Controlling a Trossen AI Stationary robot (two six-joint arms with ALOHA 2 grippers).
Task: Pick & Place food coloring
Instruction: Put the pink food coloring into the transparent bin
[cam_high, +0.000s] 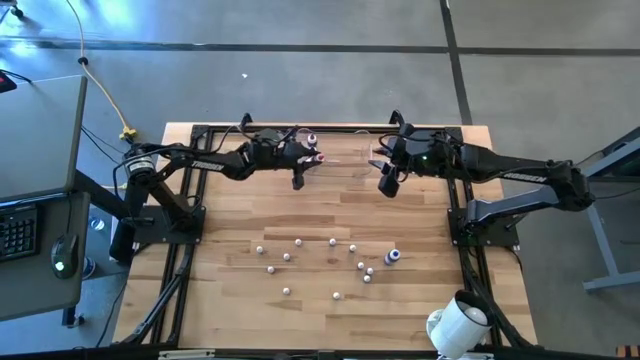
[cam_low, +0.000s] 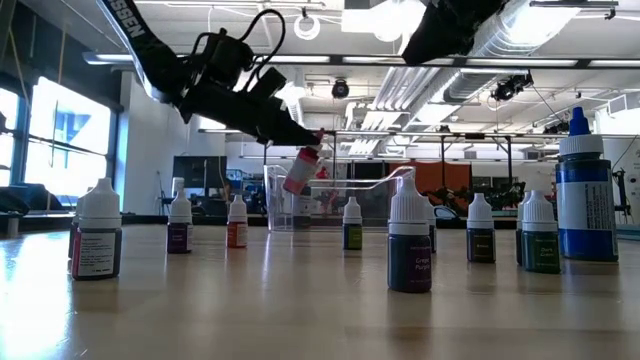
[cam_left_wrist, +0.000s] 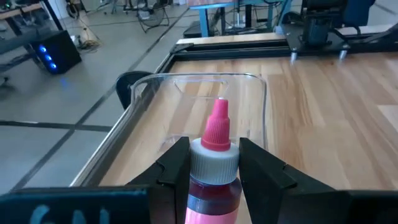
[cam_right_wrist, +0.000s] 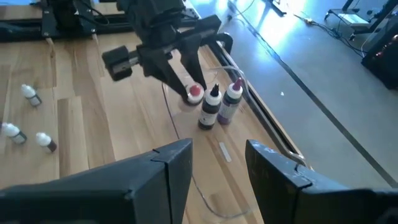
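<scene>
The landmark here is the clear tub (cam_left_wrist: 205, 93), which sits at the far edge of the wooden table (cam_high: 240, 220), between the two arms.

The left gripper (cam_left_wrist: 214, 165) hangs just above the tub, its two fingers (cam_left_wrist: 177, 165) pressed against the white collar of a pink bottle (cam_left_wrist: 214, 162) with a pink pointed cap. In the low view that bottle (cam_low: 300, 172) is tilted in the air, above the tub's front wall (cam_low: 330, 205), clear of the table. In the right wrist view two more bottles stand inside the tub: a dark one (cam_right_wrist: 210, 109) and a purple one (cam_right_wrist: 231, 99), touching or nearly touching each other, right beside the left gripper (cam_right_wrist: 189, 87).

The rest of the food coloring lies on the near side of the tub, well apart from it. In the high view a loose cluster of small white-capped bottles (cam_high: 320, 265) is spread across the near half of the table, none touching another. A taller blue bottle (cam_high: 392, 256) stands at the right end of that cluster.

The right gripper (cam_right_wrist: 217, 158) hovers to the right of the tub, above the table, with its fingers (cam_right_wrist: 171, 168) spread apart and nothing between them.

A big white cylinder (cam_high: 460, 322) sits at the near right corner of the table, far from the tub.
</scene>
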